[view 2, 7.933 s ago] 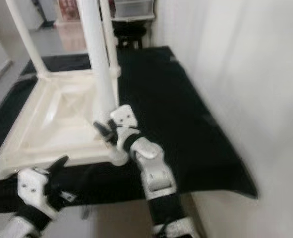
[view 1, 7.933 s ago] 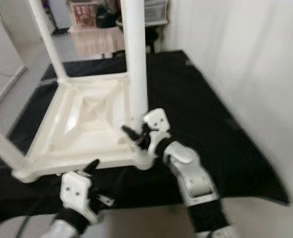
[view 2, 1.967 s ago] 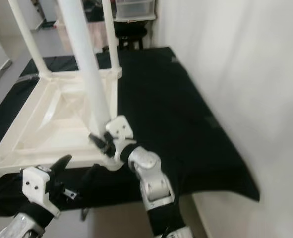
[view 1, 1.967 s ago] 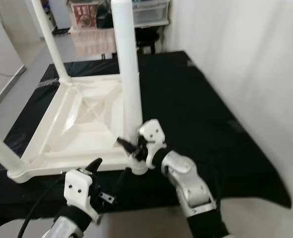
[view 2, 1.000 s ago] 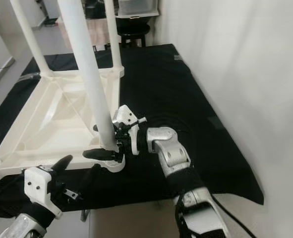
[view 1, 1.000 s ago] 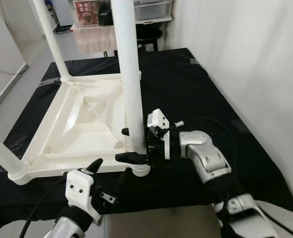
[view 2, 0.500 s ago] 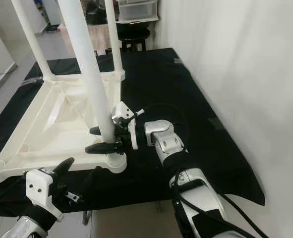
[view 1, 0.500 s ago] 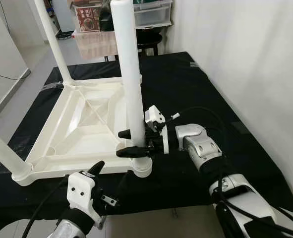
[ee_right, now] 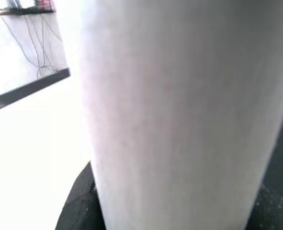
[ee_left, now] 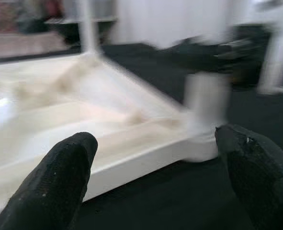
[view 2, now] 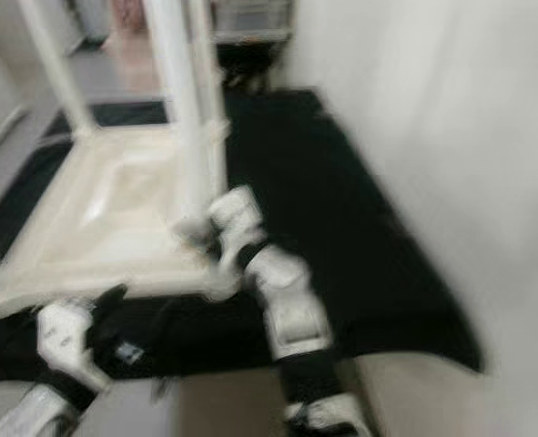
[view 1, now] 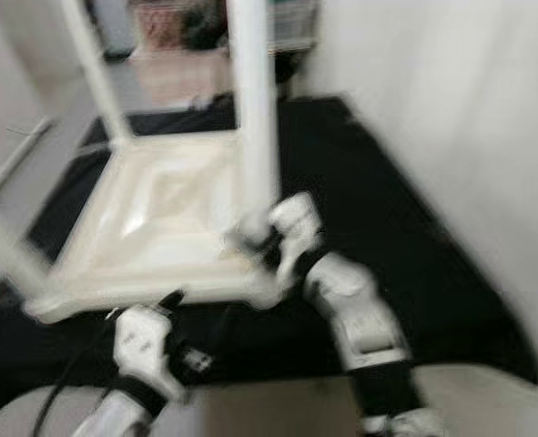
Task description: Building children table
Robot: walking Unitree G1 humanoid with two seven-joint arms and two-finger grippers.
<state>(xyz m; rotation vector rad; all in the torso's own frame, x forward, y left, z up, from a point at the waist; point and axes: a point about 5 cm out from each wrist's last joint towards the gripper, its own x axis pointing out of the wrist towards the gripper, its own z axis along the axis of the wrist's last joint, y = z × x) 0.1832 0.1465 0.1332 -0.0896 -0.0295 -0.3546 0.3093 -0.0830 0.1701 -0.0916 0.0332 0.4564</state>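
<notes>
Two blurred head views: white plastic children's table [view 1: 159, 218] upside down on black mat [view 1: 387, 237], legs pointing up. Right gripper [view 1: 261, 244] at base of nearest white tubular leg [view 1: 253, 118], by table's near right corner; leg looms close before right wrist camera, fingers' grip on it cannot be told. Left gripper [ee_left: 155, 177] low, just short of table's near edge; fingers [ee_left: 60, 177] apart, table corner between them, not touching.

Bright room, heavy motion blur (everywhere)
</notes>
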